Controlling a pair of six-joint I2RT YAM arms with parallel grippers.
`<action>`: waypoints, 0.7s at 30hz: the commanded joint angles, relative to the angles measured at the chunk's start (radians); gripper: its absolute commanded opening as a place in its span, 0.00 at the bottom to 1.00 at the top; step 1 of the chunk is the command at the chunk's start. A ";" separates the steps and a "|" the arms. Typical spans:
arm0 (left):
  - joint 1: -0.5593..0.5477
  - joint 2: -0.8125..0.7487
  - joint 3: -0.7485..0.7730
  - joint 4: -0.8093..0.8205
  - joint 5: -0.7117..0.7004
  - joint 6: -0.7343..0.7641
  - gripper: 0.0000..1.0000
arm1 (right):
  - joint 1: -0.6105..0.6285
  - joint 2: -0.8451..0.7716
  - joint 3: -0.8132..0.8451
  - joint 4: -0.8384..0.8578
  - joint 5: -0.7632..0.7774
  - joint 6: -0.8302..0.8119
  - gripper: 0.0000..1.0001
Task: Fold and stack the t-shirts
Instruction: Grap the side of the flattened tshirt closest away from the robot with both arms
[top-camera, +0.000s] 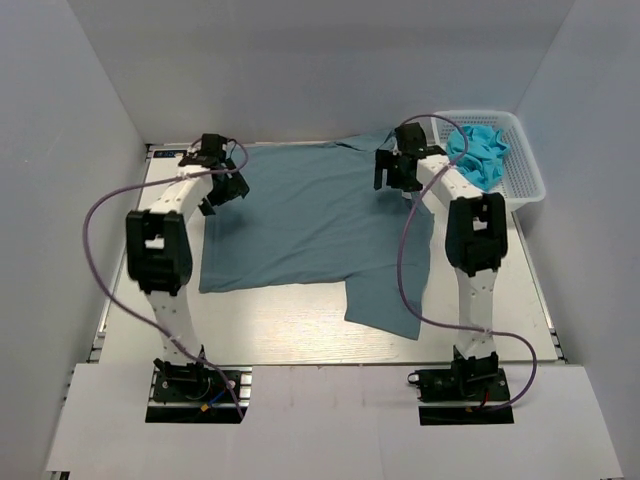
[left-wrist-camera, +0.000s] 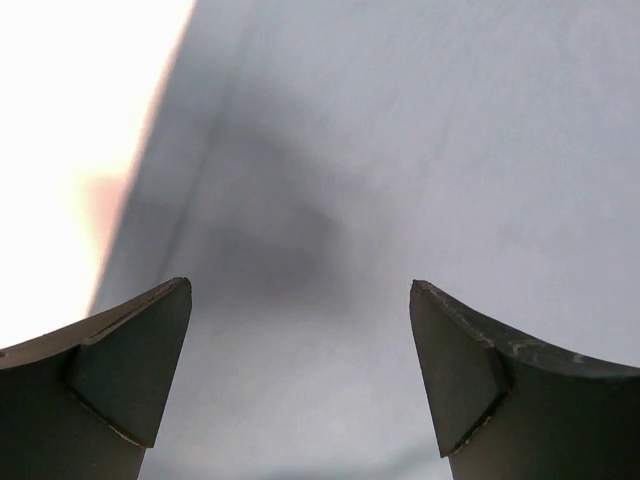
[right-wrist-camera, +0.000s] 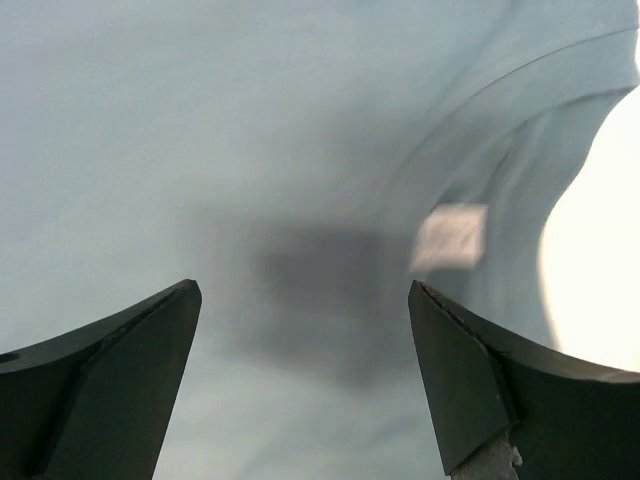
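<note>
The slate-blue t-shirt (top-camera: 310, 220) lies spread flat on the desk (top-camera: 280, 325), toward the far edge; one sleeve points to the near edge. The left gripper (left-wrist-camera: 300, 295) is over the shirt's left border, fingers apart; the right gripper (right-wrist-camera: 305, 290) is over the collar, beside the white label (right-wrist-camera: 450, 238), fingers apart also. In the far right corner a white basket (top-camera: 530, 180) holds crumpled bright blue cloth (top-camera: 480, 155).

Pale wood-grain worktop (top-camera: 290, 325). Back wall (top-camera: 320, 70), left wall (top-camera: 50, 200), right wall (top-camera: 595, 150): plain grey-white panels, boxing worktop in. White board (top-camera: 330, 425) across near edge. Light even, soft shadows.
</note>
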 joint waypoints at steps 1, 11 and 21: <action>0.005 -0.304 -0.128 -0.077 -0.070 -0.090 1.00 | 0.060 -0.239 -0.091 0.113 -0.039 -0.024 0.90; 0.071 -0.716 -0.861 -0.044 -0.105 -0.268 1.00 | 0.115 -0.900 -0.848 0.158 0.026 0.175 0.90; 0.111 -0.707 -1.035 0.139 -0.060 -0.330 0.90 | 0.120 -1.172 -1.063 -0.059 0.057 0.289 0.90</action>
